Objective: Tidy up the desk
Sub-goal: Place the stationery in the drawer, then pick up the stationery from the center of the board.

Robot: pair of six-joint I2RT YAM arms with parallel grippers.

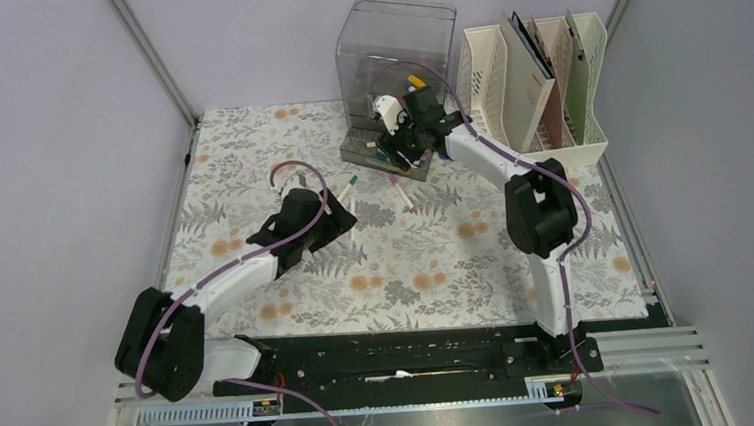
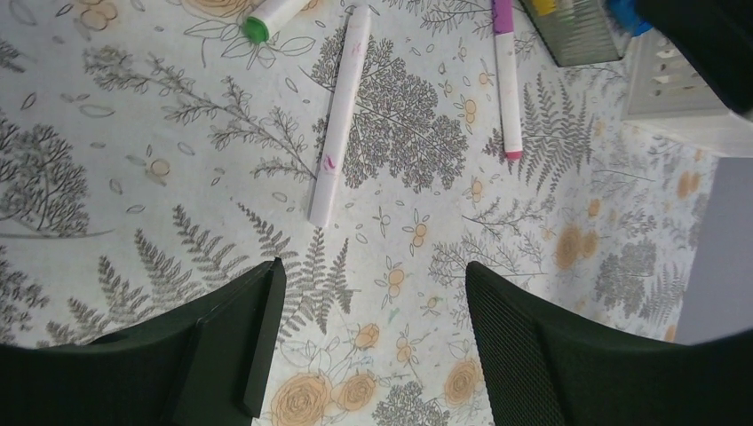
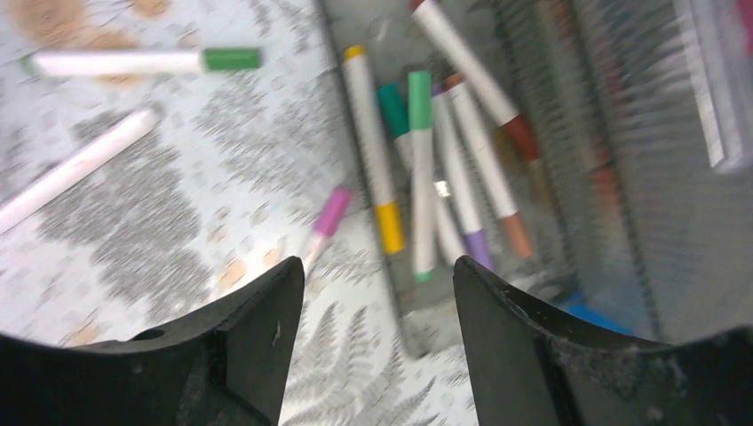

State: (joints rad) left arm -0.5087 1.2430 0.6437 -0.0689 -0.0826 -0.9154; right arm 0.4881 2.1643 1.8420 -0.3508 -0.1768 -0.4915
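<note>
The desk (image 1: 397, 267) wears a white cloth with grey ferns and orange flowers. My left gripper (image 2: 373, 275) hovers open over bare cloth, nothing between its fingers. Just beyond it lies a white marker (image 2: 340, 115), with a pink-tipped marker (image 2: 507, 80) to its right and a green-capped marker (image 2: 271, 16) at the far left. My right gripper (image 3: 380, 271) is open and empty above the near corner of a grey see-through plastic tray (image 3: 422, 306) that holds several markers (image 3: 422, 169). Loose on the cloth beside the tray are a pink marker (image 3: 324, 222), a white marker (image 3: 75, 169) and a green-capped marker (image 3: 142, 61).
A clear plastic container (image 1: 396, 41) stands behind the tray (image 1: 354, 154) at the back. A white file holder (image 1: 534, 82) with folders is at the back right. A black rail (image 1: 413, 356) runs along the near edge, and frame posts bound the sides.
</note>
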